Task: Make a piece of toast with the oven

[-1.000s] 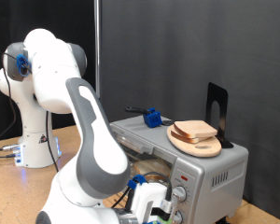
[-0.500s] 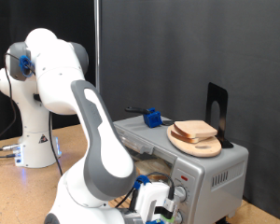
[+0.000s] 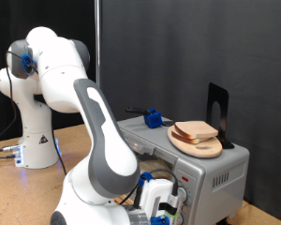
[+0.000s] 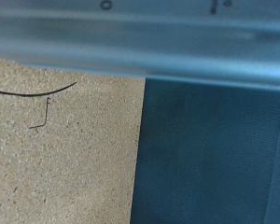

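The silver-grey oven (image 3: 215, 173) stands at the exterior view's lower right. Two stacked pieces of toast (image 3: 196, 129) lie on a round wooden plate (image 3: 200, 145) on top of the oven. My gripper (image 3: 162, 206) is low at the oven's front, close to its knobs (image 3: 183, 195), and my own hand partly hides it. No fingers show in the wrist view. That view shows a blurred silver band of the oven (image 4: 140, 42) very near, above the cork tabletop (image 4: 56, 149). Nothing shows between the fingers.
A blue object (image 3: 153, 119) and a black upright stand (image 3: 217, 111) sit on the oven's top. The robot's base (image 3: 33, 141) is at the exterior view's left. A dark cloth (image 4: 215, 154) borders the cork board, with a thin black wire (image 4: 33, 93) on it.
The arm has leaned a little further towards the exterior view's right, and the hand has moved closer to the oven's front. The toast and the plate have not moved.
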You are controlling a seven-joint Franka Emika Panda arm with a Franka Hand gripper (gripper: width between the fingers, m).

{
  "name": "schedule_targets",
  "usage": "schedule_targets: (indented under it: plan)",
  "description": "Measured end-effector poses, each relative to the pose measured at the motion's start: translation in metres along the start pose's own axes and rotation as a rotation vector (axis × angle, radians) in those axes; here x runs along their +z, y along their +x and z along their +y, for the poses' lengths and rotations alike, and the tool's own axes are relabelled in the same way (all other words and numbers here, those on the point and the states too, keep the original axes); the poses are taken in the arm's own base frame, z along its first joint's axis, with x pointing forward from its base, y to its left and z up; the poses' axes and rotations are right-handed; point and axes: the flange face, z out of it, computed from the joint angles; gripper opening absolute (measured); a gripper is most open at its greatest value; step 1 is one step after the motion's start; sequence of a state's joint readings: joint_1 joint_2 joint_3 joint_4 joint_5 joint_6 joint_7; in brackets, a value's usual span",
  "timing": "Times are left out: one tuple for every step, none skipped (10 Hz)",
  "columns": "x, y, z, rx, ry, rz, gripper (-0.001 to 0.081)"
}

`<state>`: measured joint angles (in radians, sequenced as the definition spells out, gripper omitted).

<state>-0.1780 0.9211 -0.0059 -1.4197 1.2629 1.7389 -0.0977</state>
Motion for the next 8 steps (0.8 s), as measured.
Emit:
schedule_targets:
  plan:
    - [0.0032, -0.0019, 0.001, 0.004, -0.004, 0.0, 0.0679]
    - [0.0055, -0.0024, 0.0026, 0.008, -0.008, 0.004, 0.054]
    - [0.0059, -0.0026, 0.0026, 0.011, -0.008, 0.008, 0.0405]
    - [0.0058, -0.0024, 0.0027, 0.013, -0.01, 0.015, 0.0405]
    - [0.0058, -0.0026, 0.003, 0.016, -0.009, 0.019, 0.0188]
    - [0.0053, -0.0053, 0.0004, 0.019, -0.009, 0.019, 0.0188]
    - [0.005, -0.0059, 0.0005, 0.023, -0.01, 0.024, 0.01]
    - [0.005, -0.0061, 0.0004, 0.023, -0.011, 0.025, 0.0101]
